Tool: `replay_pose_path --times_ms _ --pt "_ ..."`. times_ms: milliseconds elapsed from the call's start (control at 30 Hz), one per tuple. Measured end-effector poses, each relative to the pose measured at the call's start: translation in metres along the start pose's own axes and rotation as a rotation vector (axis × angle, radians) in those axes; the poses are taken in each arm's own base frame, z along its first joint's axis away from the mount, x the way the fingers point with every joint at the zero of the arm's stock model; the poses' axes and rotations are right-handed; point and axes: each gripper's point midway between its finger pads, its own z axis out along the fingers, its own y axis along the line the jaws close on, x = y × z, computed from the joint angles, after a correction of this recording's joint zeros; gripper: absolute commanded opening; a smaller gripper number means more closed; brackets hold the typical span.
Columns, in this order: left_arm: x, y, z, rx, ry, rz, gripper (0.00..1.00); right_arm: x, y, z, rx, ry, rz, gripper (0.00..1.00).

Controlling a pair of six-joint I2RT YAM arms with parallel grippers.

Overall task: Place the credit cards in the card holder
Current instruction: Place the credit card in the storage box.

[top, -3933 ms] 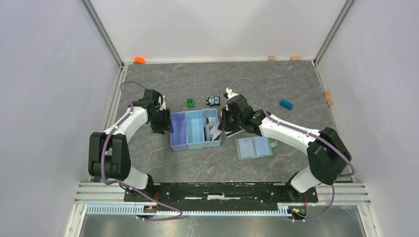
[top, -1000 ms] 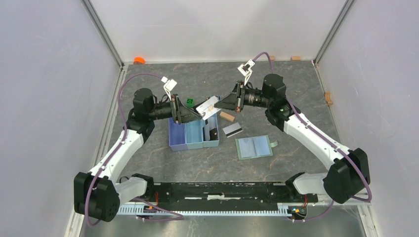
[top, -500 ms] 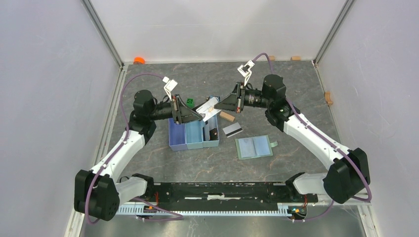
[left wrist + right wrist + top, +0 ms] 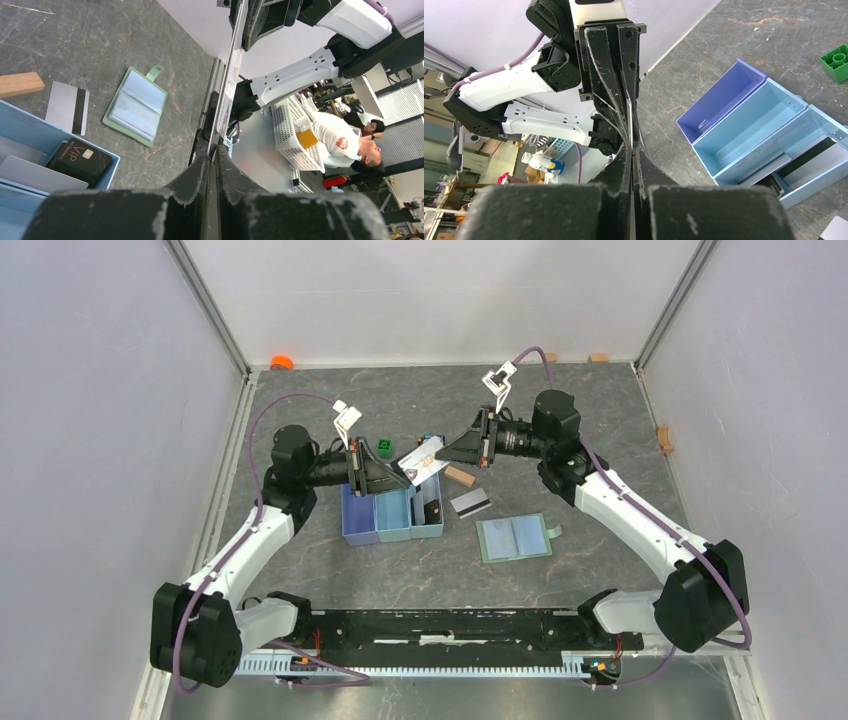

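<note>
A white credit card (image 4: 422, 458) hangs in the air above the tray, pinched from both ends. My left gripper (image 4: 407, 472) is shut on its left end, and the card runs edge-on (image 4: 226, 85) out of those jaws (image 4: 214, 150). My right gripper (image 4: 441, 451) is shut on the other end (image 4: 632, 145). A second credit card (image 4: 470, 503), grey with a dark stripe, lies flat on the table (image 4: 67, 107). The card holder (image 4: 513, 537) lies open, sage green with a pale slotted inside (image 4: 136, 107), right of the tray.
A three-compartment blue tray (image 4: 392, 512) under the grippers holds a black VIP card (image 4: 80, 157) and a grey card (image 4: 40, 175). A wooden block (image 4: 459, 476) and a green brick (image 4: 384, 448) lie near it. More small blocks (image 4: 665, 438) sit along the walls.
My left gripper's jaws have closed onto the card that the right gripper holds. Both arms and the card have risen well above the tray.
</note>
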Motion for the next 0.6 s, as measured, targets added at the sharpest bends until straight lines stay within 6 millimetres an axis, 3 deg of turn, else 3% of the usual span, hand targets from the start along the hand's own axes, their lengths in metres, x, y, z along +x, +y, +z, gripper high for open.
replay_pose_path --times_ms 100,367,600 --pt "0.000 0.000 0.000 0.001 0.001 -0.003 0.02 0.001 0.000 0.000 0.002 0.003 0.004 0.00" --pt "0.003 0.001 0.000 -0.004 0.003 -0.009 0.02 0.003 -0.010 -0.004 0.032 0.013 0.012 0.00" --pt "0.010 0.012 -0.001 -0.051 0.014 -0.038 0.02 -0.009 -0.026 -0.019 0.082 -0.021 0.006 0.00"
